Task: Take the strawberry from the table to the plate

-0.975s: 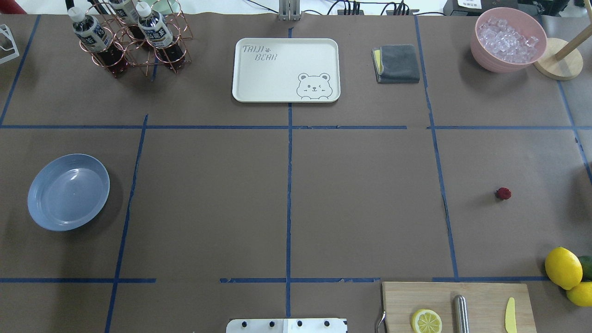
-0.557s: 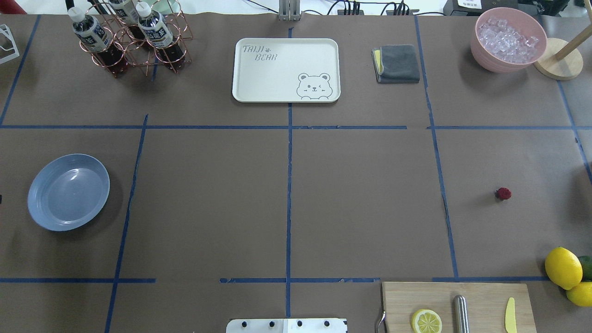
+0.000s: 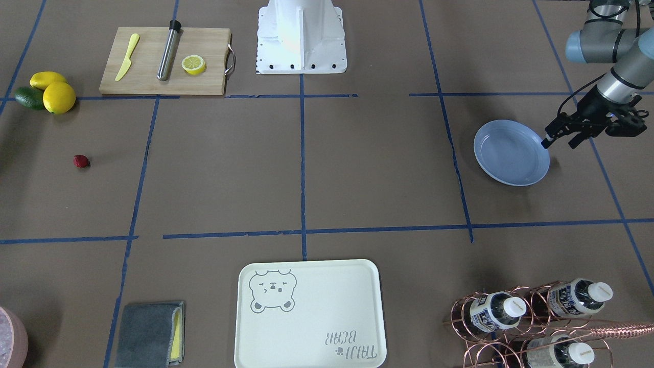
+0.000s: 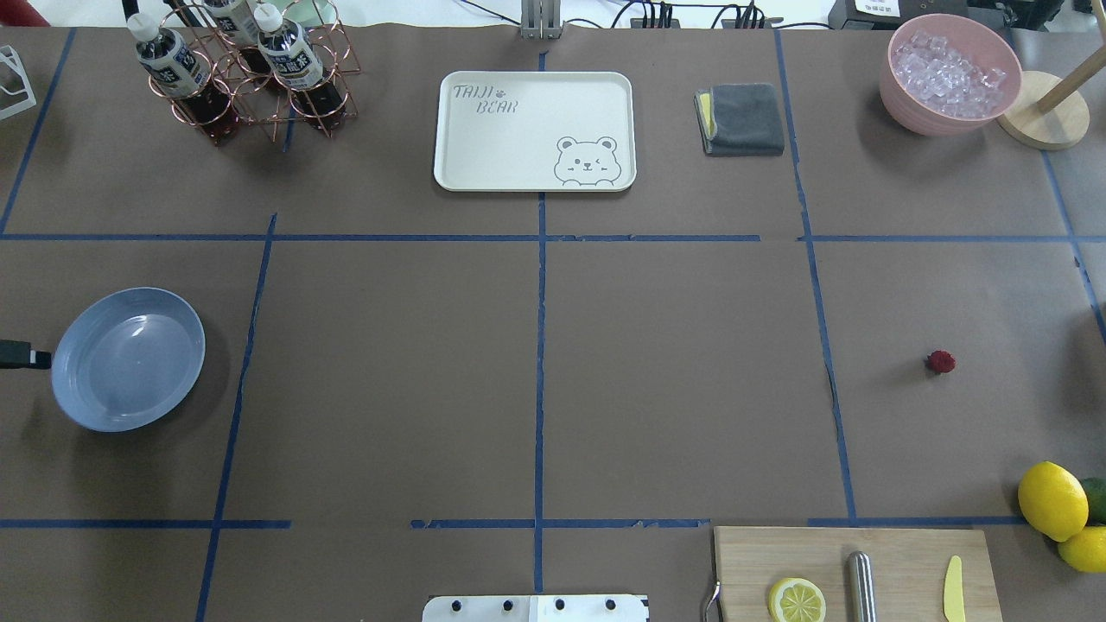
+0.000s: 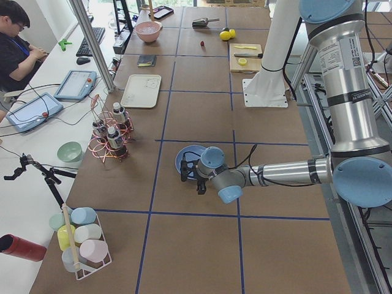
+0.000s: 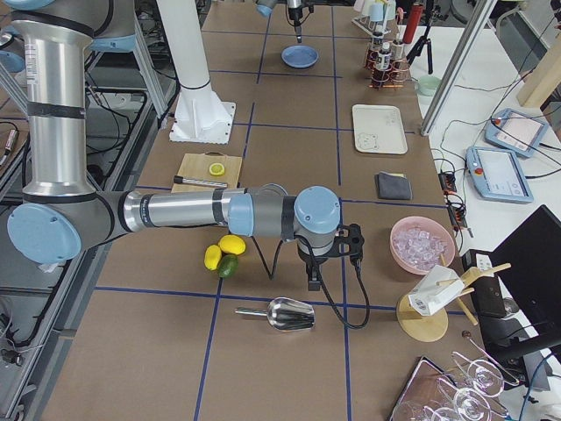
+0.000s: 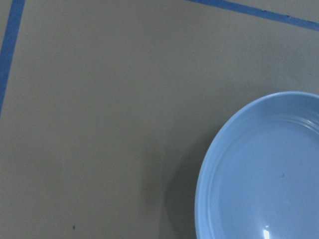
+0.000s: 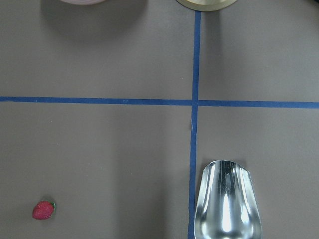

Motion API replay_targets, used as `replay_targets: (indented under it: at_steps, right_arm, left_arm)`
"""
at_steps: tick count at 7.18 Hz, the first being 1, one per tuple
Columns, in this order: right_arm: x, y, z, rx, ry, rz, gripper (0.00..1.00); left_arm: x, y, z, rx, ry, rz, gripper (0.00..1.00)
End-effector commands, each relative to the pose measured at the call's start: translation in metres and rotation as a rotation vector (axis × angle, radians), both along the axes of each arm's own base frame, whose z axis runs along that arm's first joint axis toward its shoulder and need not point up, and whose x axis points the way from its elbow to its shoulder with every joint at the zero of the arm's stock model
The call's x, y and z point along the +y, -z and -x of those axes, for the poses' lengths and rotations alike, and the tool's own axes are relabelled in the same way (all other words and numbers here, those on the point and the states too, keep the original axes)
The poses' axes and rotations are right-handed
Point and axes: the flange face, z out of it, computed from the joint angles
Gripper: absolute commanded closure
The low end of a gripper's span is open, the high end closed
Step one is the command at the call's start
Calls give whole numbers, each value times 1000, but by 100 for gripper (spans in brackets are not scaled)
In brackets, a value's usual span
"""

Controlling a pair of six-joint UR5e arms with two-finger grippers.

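Note:
The strawberry (image 4: 941, 361) lies alone on the table (image 4: 674, 363) at the right, small and dark red. It also shows in the front view (image 3: 80, 161) and low left in the right wrist view (image 8: 43, 210). The blue-grey plate (image 4: 128, 358) sits at the far left with nothing in it. My left gripper (image 3: 559, 143) hovers open just outside the plate's (image 3: 511, 152) outer rim; one of its fingers (image 4: 17, 355) pokes in at the overhead view's left edge. My right gripper (image 6: 312, 281) shows only in the right side view, near the scoop; it is open.
Two lemons and an avocado (image 4: 1093, 485) lie near the strawberry. A cutting board (image 4: 752, 561) carries a lemon half, a metal rod and a yellow knife. A metal scoop (image 8: 227, 204) lies further right. Bear tray (image 4: 534, 130), grey cloth (image 4: 743, 118), ice bowl (image 4: 899, 95) and bottle rack (image 4: 246, 78) line the back.
A dark finger of my left gripper has come into the overhead view at the left edge, beside the plate. Strawberry and plate have not moved.

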Motion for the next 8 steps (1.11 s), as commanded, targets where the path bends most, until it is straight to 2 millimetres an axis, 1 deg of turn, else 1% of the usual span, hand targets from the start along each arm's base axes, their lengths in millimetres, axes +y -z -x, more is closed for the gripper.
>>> replay_targets:
  at_steps: [1, 2, 5, 6, 7, 8]
  right_arm:
    - [0, 3, 1, -1, 0, -6, 0]
    - [0, 3, 1, -1, -2, -3, 0]
    - [-4, 8, 0, -1, -7, -8, 0]
    - [-4, 9, 0, -1, -7, -9, 0]
    - [-4, 9, 0, -1, -8, -9, 0]
    - [-4, 9, 0, -3, -8, -10, 0]
  left_arm:
    - [-19, -4, -12, -11, 14, -6, 8]
    - [-19, -5, -13, -13, 12, -6, 14]
    - [-14, -1, -20, -5, -8, -8, 15]
    - [-11, -1, -19, -4, -14, -6, 15]
    - [-7, -1, -21, -2, -27, -6, 15]
    - [2, -1, -21, -3, -38, -4, 17]
